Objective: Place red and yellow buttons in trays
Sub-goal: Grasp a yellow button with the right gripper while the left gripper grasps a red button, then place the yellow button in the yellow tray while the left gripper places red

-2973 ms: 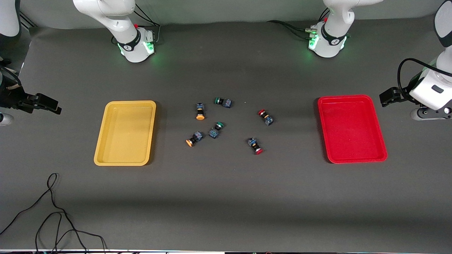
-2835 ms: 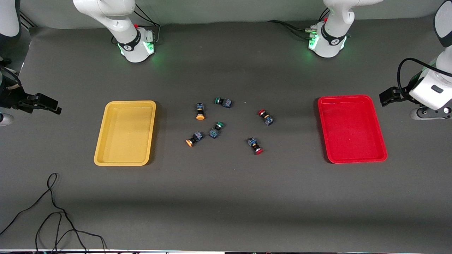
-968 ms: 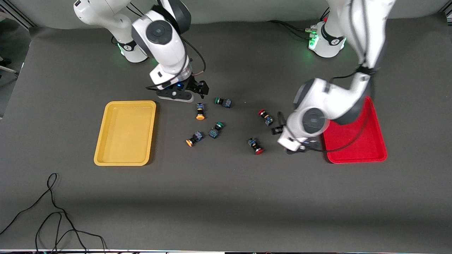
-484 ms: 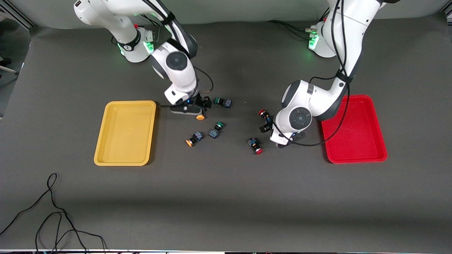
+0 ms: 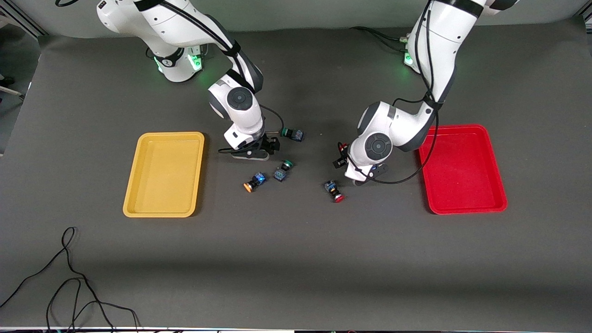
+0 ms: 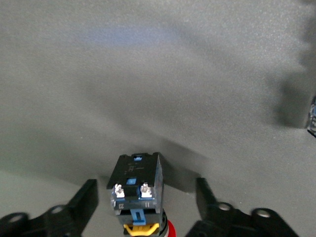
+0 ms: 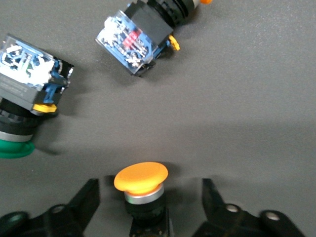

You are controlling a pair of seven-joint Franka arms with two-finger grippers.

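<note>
My left gripper [image 6: 143, 205] is down at the table, fingers [image 6: 84, 200] apart on either side of a red button [image 6: 136, 190], not yet touching it. My right gripper [image 7: 145, 200] likewise straddles a yellow button [image 7: 141, 183] with a gap on each side. A second yellow button [image 5: 254, 181] and a second red button [image 5: 334, 190] lie nearer the front camera. The yellow tray [image 5: 164, 173] sits toward my right arm's end of the table, the red tray [image 5: 460, 167] toward my left arm's end. Two green buttons [image 5: 282, 170] lie between the trays.
</note>
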